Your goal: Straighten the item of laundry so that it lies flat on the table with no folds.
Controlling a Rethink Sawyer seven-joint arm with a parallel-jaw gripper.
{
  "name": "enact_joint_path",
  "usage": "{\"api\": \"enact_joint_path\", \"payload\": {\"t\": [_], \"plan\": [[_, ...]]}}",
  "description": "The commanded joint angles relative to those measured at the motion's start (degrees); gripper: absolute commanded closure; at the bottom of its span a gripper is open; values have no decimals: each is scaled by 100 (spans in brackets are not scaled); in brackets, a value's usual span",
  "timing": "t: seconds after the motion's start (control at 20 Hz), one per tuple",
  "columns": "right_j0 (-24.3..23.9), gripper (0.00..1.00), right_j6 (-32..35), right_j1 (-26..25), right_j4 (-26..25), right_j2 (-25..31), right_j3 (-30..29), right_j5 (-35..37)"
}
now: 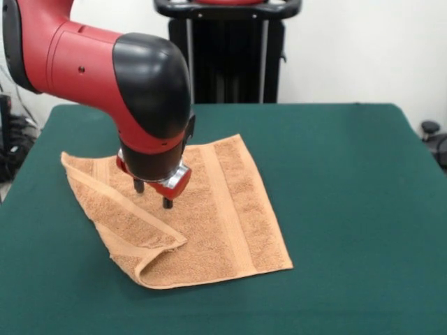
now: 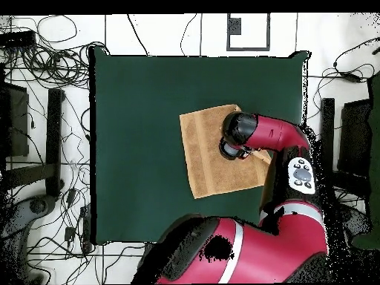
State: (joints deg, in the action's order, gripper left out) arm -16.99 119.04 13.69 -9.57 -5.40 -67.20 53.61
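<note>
**Arm reaching in, tool low**

Red/black arm comes in from the robot-side edge of the tabletop (image 1: 363,209), toward the left edge in front view. Wrist bent, last link tilted, pointing down at a slant. Tool (image 1: 153,195) hangs under the black wrist housing w/ red collar; two short dark fingers (image 1: 167,203) side by side, slightly apart, tips down. Overhead: tool (image 2: 231,150) mostly hidden by wrist.

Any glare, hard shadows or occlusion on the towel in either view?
Front view: even light, no glare on the orange-tan terry towel, only a soft shadow under the gripper; folded flap shows clearly. Overhead view: the red and black arm hides the towel's right part; dark green felt table evenly lit.
</note>
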Motion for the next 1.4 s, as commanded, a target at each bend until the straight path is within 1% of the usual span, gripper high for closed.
{"api": "enact_joint_path", "payload": {"t": [0.05,0.35,0.85,1.4], "plan": [[558,0,1952,-834,759,600,-341,-1208],[752,0,2166,-750,1113,527,-633,-1377],[974,0,2230,-664,1640,423,-1038,-1673],[1299,0,2326,-709,2291,198,-1178,-1769]]}}
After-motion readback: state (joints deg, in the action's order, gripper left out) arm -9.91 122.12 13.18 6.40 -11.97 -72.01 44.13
